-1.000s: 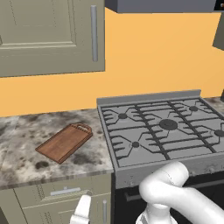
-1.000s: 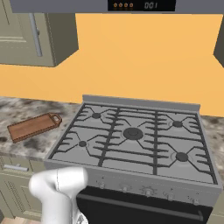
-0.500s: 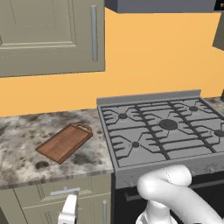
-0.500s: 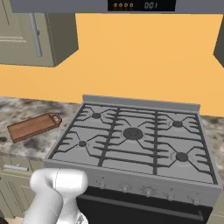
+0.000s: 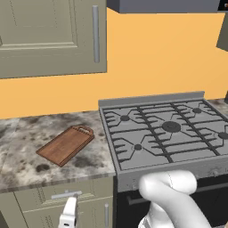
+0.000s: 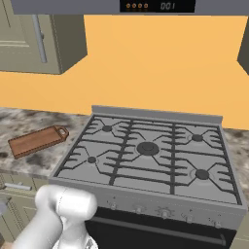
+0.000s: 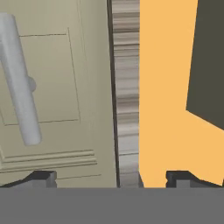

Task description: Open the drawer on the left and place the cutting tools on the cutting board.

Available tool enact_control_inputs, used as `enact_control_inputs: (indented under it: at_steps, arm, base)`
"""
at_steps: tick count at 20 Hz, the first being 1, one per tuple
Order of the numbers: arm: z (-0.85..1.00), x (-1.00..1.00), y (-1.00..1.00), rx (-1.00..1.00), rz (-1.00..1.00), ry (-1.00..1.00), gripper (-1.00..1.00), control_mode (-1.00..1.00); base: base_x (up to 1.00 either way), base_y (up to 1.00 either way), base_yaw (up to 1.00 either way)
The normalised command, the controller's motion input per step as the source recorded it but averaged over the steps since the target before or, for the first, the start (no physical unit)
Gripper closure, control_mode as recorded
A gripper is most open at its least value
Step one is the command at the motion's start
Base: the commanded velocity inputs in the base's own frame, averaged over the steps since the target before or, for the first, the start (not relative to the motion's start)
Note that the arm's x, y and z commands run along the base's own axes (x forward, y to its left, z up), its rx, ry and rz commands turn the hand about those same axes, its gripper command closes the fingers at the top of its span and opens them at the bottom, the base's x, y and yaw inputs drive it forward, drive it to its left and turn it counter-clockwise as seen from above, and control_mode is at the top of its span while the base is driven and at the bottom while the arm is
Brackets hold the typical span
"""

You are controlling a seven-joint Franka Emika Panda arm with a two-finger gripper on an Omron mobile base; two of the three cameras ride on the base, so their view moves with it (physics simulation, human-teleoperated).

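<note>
White claw (image 5: 69,214) slid leftward across the cabinet fronts, jaws wide and empty, arriving just under the drawer (image 5: 62,194) handle, so opening looked imminent.

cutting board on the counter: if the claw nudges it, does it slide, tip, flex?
The cutting board looks like a flat slab of solid wood, so probably stiff. It lies flat on the counter, so a nudge likely slides or spins it rather than tipping it. Its low edge seems awkward to pinch; the looped handle end may be easier.

The cutting board (image 5: 66,144) lies on the marbled counter (image 5: 22,156).
</note>
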Motion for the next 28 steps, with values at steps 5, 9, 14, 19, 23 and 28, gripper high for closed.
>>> enact_control_inputs:
  at_steps: [5,9,14,19,23,28]
  arm:
    - [-0.38,0.48,0.17,0.0,0.0,-0.08,-1.0,-1.0]
    - [-0.38,0.41,0.15,0.0,0.0,-0.03,-1.0,-1.0]
    - [-0.41,0.35,0.23,0.0,0.0,-0.04,-1.0,-1.0]
    - [-0.39,0.26,0.37,0.0,0.0,-0.02,-1.0,-1.0]
    - [-0.38,0.26,0.38,0.0,0.0,-0.01,-1.0,-1.0]
    - [-0.35,0.3,0.26,0.0,0.0,-0.01,-1.0,-1.0]
  base:
    - [0.0,0.0,0.0]
    - [0.0,0.0,0.0]
    - [0.0,0.0,0.0]
    - [0.0,0.0,0.0]
    - [0.0,0.0,0.0]
    - [0.0,0.0,0.0]
